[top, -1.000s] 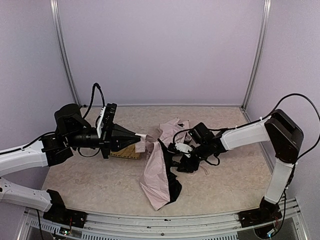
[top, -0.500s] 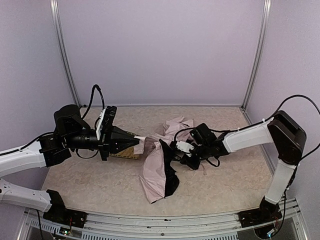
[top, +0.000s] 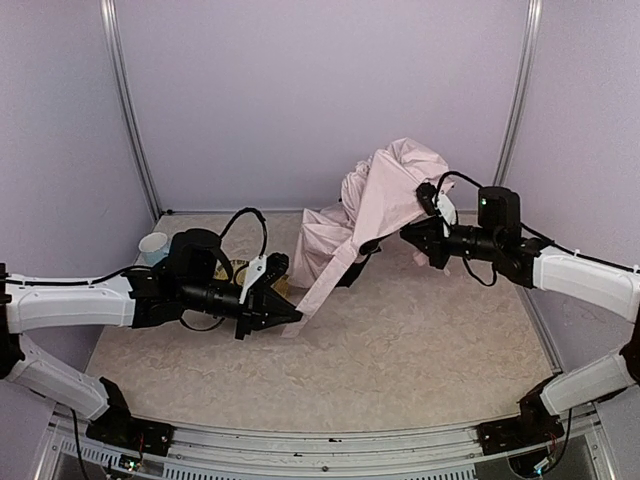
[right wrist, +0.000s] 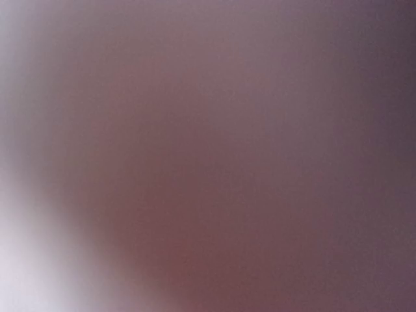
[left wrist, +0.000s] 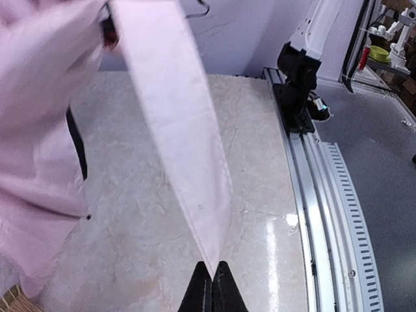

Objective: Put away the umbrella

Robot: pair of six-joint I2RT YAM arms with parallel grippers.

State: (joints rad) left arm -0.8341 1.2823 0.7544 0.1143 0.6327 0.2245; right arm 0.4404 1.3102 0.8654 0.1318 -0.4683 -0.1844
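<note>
The pale pink umbrella (top: pixel 385 185) hangs bunched in the air over the back middle of the table, with dark parts showing under its folds. One fabric strip (left wrist: pixel 175 130) stretches down and left to my left gripper (top: pixel 292 318), which is shut on its pointed corner (left wrist: pixel 212 276) well above the table. My right gripper (top: pixel 412 235) is pushed into the raised bundle from the right and holds it up; its fingertips show at the fabric's lower edge. Blurred pink cloth (right wrist: pixel 208 156) fills the right wrist view.
A pale cup (top: pixel 153 247) stands at the back left, behind my left arm. A bit of woven yellow mat (top: pixel 283 289) shows beside the left wrist. The right arm's base (left wrist: pixel 296 71) and the metal front rail (left wrist: pixel 325 195) appear in the left wrist view.
The right gripper closed on the umbrella and rose up and right, lifting the bundle off the table. My left arm moved down, keeping its hold on the fabric corner.
</note>
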